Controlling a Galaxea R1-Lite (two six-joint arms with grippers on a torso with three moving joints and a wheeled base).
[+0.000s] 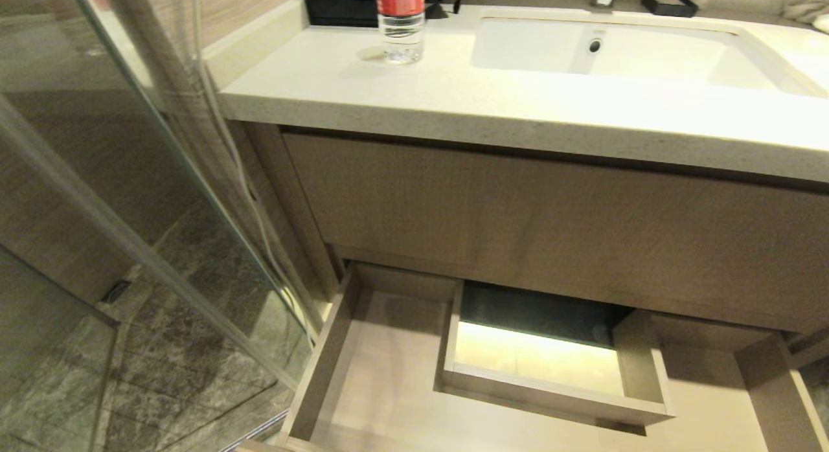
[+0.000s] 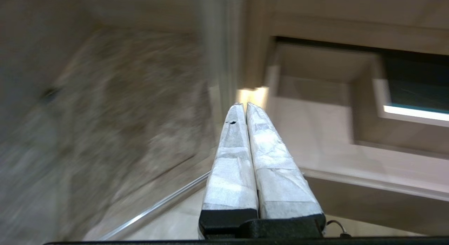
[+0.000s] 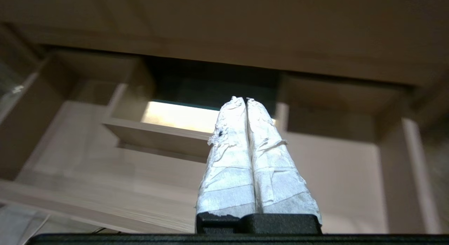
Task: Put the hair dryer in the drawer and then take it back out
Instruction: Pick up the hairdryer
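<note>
Below, drawer [image 1: 388, 374] pulled out under the counter [image 1: 453, 109]

drawer [image 1: 388, 374] front cut off, bottle [image 1: 401, 24] top cropped

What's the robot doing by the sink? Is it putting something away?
Nothing is being handled right now. The drawer under the sink counter stands pulled open, and no hair dryer shows in it or on the counter. The left gripper and the right gripper are both shut and empty, pointing toward the drawer. A water bottle with a red label stands on the counter.
</note>
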